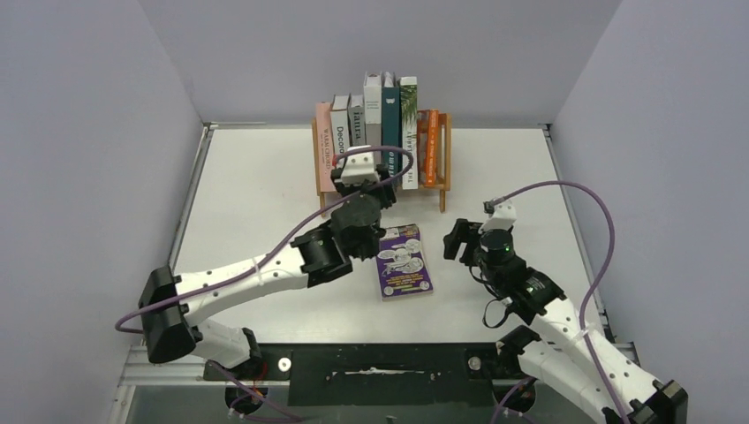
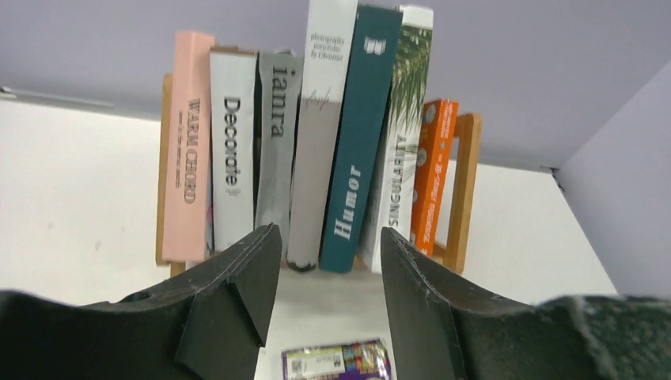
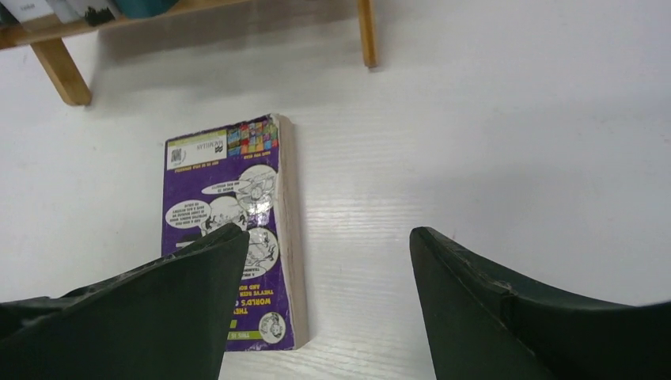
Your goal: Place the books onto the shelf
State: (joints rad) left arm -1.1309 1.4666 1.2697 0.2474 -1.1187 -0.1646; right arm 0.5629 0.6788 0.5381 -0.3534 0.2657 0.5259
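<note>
Right fingers (image 3: 475, 309), open, sit just right of the flat purple cartoon paperback (image 3: 225, 198); long axis apparently toward the light-wood shelf (image 1: 446, 168). Left fingers (image 2: 245, 285): open, farther.

Shelf: we find the shelf (image 1: 445, 163) at the far middle of the desk (image 1: 265, 177), close to the back wall.
Row: on it the books (image 1: 380, 124) stand side by side; from left we read "Warm Chord" (image 2: 188, 150), "Decorate" (image 2: 232, 150), two more, "Humor" (image 2: 356, 142) and "Singularity" (image 2: 398, 158).
Right end: a thin book (image 2: 431, 166) tilts against "Singularity", just inside the shelf's right end.
Desk: we see one paperback (image 1: 403, 261) lying flat, near of the shelf and apart from it.
Left gripper (image 2: 328, 245): just near of the row's middle, far-left of the paperback.
Right gripper (image 3: 328, 237): right of the paperback.
</note>
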